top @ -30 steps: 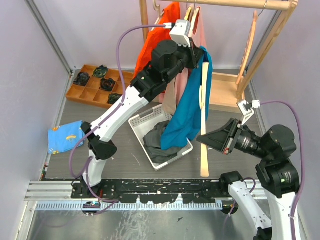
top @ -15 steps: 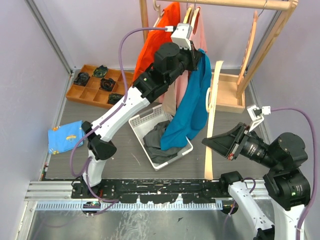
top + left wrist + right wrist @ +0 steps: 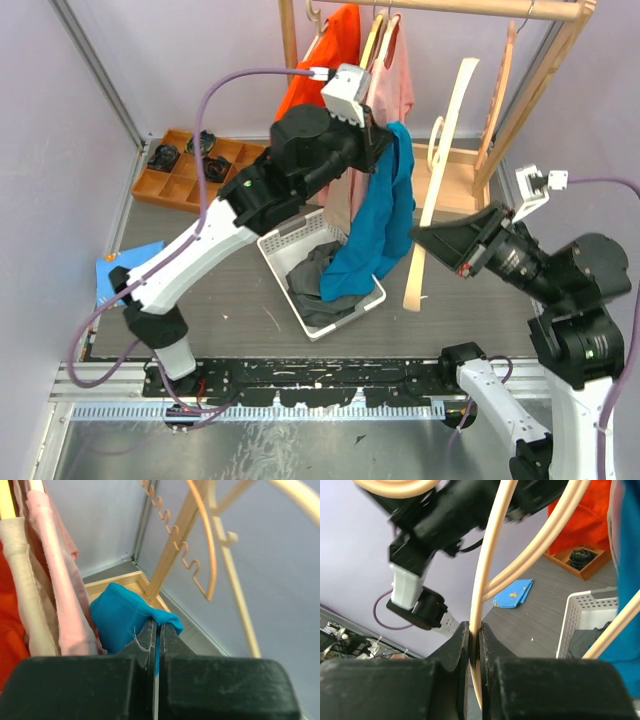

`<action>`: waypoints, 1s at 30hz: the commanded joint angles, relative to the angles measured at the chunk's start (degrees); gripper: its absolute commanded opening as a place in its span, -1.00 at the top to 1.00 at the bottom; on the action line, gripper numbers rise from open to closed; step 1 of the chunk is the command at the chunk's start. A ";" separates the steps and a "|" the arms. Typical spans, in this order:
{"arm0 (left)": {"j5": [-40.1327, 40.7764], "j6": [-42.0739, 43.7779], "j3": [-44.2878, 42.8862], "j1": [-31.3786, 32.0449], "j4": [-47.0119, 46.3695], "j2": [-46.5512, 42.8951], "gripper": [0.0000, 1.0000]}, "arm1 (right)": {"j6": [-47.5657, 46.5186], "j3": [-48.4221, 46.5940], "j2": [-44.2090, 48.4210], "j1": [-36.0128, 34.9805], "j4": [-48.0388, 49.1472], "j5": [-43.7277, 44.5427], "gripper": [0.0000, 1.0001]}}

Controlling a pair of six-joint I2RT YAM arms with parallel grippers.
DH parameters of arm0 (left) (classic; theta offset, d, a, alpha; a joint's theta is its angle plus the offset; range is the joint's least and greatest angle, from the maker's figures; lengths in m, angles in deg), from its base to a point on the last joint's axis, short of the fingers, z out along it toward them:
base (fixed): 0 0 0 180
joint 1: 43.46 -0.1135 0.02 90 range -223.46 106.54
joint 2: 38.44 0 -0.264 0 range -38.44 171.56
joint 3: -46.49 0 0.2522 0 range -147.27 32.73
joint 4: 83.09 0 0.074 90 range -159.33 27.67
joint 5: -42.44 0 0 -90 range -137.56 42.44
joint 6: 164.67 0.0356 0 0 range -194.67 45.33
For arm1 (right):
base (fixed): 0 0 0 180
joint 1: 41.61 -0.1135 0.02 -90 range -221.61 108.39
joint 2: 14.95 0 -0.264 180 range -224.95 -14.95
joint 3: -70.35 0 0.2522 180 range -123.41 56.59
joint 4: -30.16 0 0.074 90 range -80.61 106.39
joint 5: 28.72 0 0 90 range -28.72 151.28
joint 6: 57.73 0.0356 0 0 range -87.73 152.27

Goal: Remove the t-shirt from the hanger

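The teal t-shirt (image 3: 378,225) hangs from my left gripper (image 3: 388,135), which is shut on a fold of its fabric (image 3: 127,617) high beside the clothes rack. Its lower end droops over the white basket (image 3: 282,246). My right gripper (image 3: 425,238) is shut on the pale wooden hanger (image 3: 440,180), which stands free of the shirt, to its right. The hanger's thin bar (image 3: 485,580) runs up between my right fingers in the right wrist view.
A wooden rack (image 3: 540,70) holds orange (image 3: 315,65) and pink (image 3: 390,70) garments and an empty hanger (image 3: 500,90). The basket holds grey clothes (image 3: 325,280). A wooden compartment tray (image 3: 185,170) stands at the left, with a blue cloth (image 3: 108,278) nearer.
My right gripper has pulled the hanger right and up, out of the teal shirt. My left arm has shifted left with the shirt, which now hangs free.
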 commanded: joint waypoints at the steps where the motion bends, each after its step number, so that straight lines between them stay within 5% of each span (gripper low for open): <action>1: 0.58 1.16 2.05 1.53 1.70 -9.13 1.00 | 1.79 0.07 -4.00 -0.14 11.03 0.53 0.99; 10: -1.98 1.93 2.26 1.75 -1.24 -18.96 1.00 | 3.03 2.01 -8.97 -0.12 14.81 4.57 0.99; 19: 0.15 5.43 -8.69 1.81 3.25 -18.81 1.00 | 4.28 4.34 -11.09 -0.18 18.20 3.87 0.99; 30: 3.67 8.95 -9.49 1.81 2.39 -21.40 1.00 | 5.67 5.99 -9.86 -0.16 19.02 4.55 0.99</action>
